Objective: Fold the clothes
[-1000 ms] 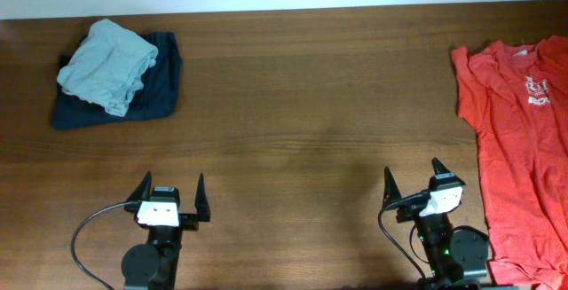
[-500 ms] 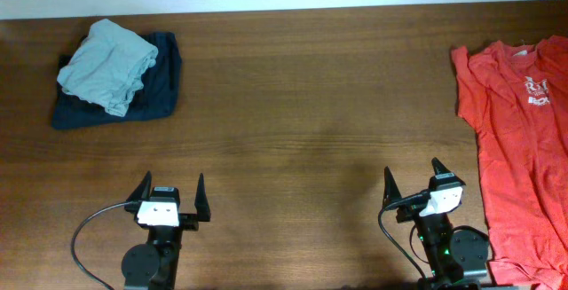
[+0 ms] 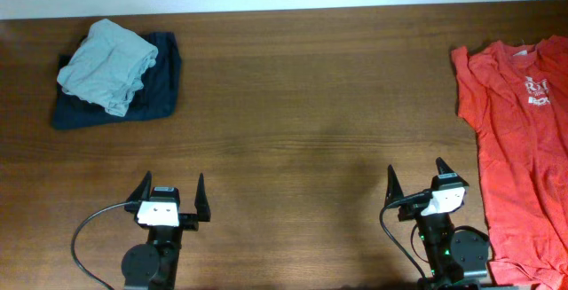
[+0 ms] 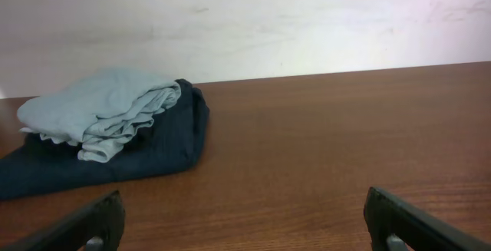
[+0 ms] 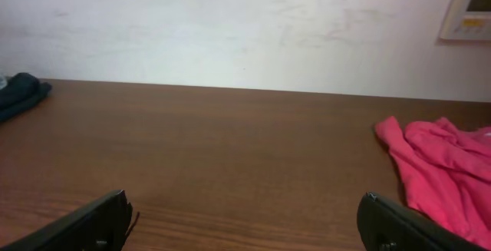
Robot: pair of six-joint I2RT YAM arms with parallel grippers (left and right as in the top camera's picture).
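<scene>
Both spread wide and empty, left hand (image 3: pixel 172 184), right hand (image 3: pixel 415 168), red shirt (image 3: pixel 515 139) lying apart.

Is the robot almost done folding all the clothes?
Partway, it looks like. Done: the light blue garment lies folded on top of the folded navy garment at the far left of the table. In hand: nothing; the left fingers and right fingers are open and empty. Left: the red T-shirt on the right lies spread out, not yet folded.
</scene>
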